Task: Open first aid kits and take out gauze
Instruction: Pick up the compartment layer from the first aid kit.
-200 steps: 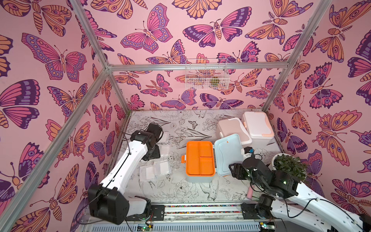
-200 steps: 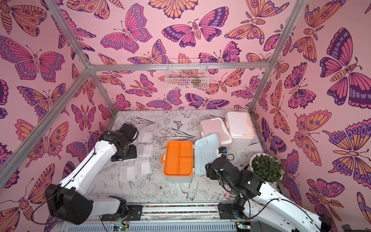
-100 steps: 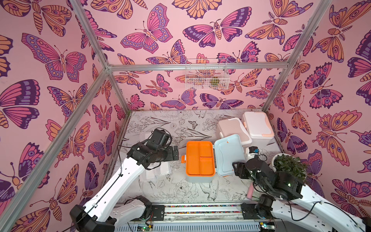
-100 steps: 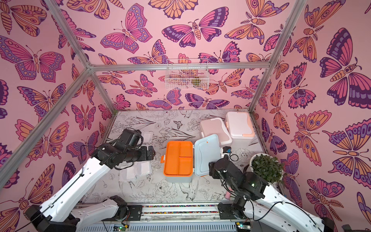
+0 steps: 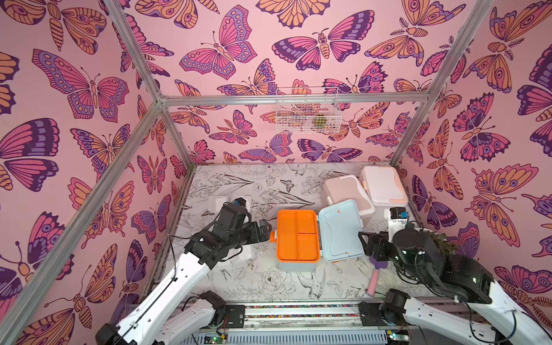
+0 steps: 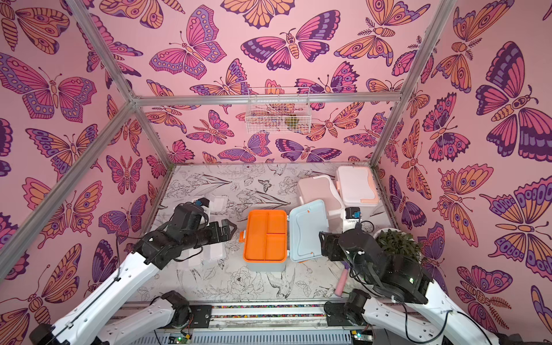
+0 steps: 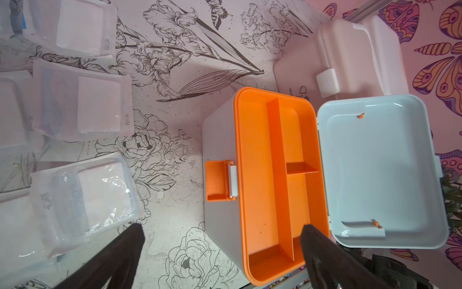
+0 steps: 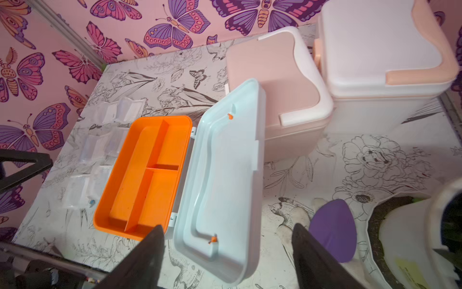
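The light blue first aid kit (image 5: 295, 263) stands open mid-table, its orange tray (image 5: 296, 234) empty and its lid (image 5: 340, 228) swung out to the right. Behind it the dusty pink kit (image 5: 348, 191) and the white kit (image 5: 383, 186) are closed. Several gauze packets (image 7: 82, 105) lie flat on the table left of the open kit, seen too as a gauze packet (image 6: 219, 204) in a top view. My left gripper (image 7: 221, 230) hangs open beside the tray's orange latch (image 7: 217, 180), holding nothing. My right gripper (image 8: 227, 230) is open just off the lid's near edge, not touching it.
A purple brush with a pink handle (image 5: 375, 274) lies under my right arm. A potted plant (image 5: 442, 242) stands at the right wall. A white wire basket (image 5: 307, 110) hangs on the back wall. The arms' base rail (image 5: 298, 310) runs along the front edge.
My left arm has swung from the gauze packets at the left wall across to the open kit, and its jaws have spread. My right gripper has opened a little wider by the lid.
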Controlling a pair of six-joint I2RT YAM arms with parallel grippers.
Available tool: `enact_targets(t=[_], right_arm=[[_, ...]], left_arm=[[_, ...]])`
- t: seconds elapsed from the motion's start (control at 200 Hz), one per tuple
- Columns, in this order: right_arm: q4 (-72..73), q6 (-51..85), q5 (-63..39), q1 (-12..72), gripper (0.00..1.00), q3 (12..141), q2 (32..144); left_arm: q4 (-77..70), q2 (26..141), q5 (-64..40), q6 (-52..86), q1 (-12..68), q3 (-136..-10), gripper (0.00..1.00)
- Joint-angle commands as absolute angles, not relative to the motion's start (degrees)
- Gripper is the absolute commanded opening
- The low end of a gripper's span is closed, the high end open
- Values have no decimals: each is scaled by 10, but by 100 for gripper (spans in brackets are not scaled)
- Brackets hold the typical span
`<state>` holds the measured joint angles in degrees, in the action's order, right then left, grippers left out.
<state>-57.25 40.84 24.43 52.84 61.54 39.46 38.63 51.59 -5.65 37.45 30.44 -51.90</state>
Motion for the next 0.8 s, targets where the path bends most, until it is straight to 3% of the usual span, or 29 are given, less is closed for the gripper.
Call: enact_targets(t=[0.0,0.28,0.551,0.616,0.696,0.791], right_arm=[[-540,385,197,548,79,625,441],[-482,380,239,667,78,696,597],[-421,446,208,682,67,710,743],[-414,479,213,681,60,713,770],[-434,519,230,680,44,731,811],[-482,548,245,678,40,767,863]], left_arm=[[339,468,-59,395,307,-486,100],[292,417,-48,410,304,-414,100],[279,430,-70,411,281,-382,100],[275,425,-84,412,267,-372,100],[274,419,-98,413,250,-364,100],[274,415,-109,410,236,-359,100]])
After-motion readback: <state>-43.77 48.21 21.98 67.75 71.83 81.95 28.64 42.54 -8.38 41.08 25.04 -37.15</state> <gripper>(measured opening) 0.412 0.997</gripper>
